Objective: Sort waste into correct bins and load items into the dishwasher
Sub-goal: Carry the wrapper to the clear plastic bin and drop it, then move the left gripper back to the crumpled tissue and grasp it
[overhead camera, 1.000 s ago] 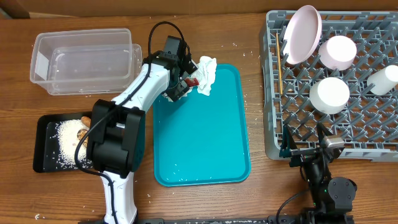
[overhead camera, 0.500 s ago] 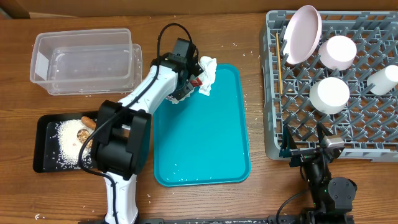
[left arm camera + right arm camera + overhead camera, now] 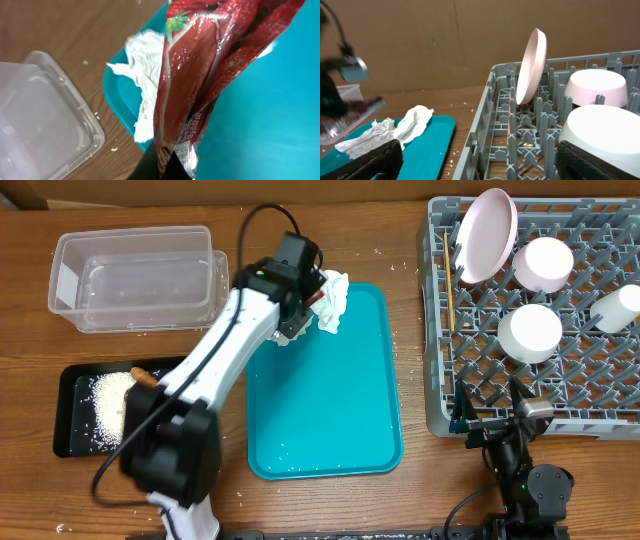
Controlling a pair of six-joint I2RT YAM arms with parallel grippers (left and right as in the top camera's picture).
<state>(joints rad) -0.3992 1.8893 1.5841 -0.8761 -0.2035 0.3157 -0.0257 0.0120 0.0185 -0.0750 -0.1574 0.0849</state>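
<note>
My left gripper (image 3: 303, 308) is shut on the red snack wrapper (image 3: 200, 65), pinching its lower end between the jaws (image 3: 167, 162), over the far left corner of the teal tray (image 3: 330, 400). A crumpled white napkin (image 3: 334, 302) lies right beside it on that corner. The clear tub (image 3: 135, 275) stands to the left. The black tray (image 3: 72, 425) holds rice (image 3: 105, 395) and a carrot piece (image 3: 140, 376). My right gripper (image 3: 480, 165) stands open at the near left edge of the grey dish rack (image 3: 590, 380), holding nothing.
In the rack stand a plate (image 3: 487, 235) on edge, two bowls (image 3: 543, 262) (image 3: 530, 330) upside down and a cup (image 3: 618, 308). A chopstick (image 3: 447, 280) lies along its left side. Rice grains dot the wood around the tub.
The left gripper's jaws have shut on the red wrapper, and the left arm has shifted slightly right. The right arm has not moved.
</note>
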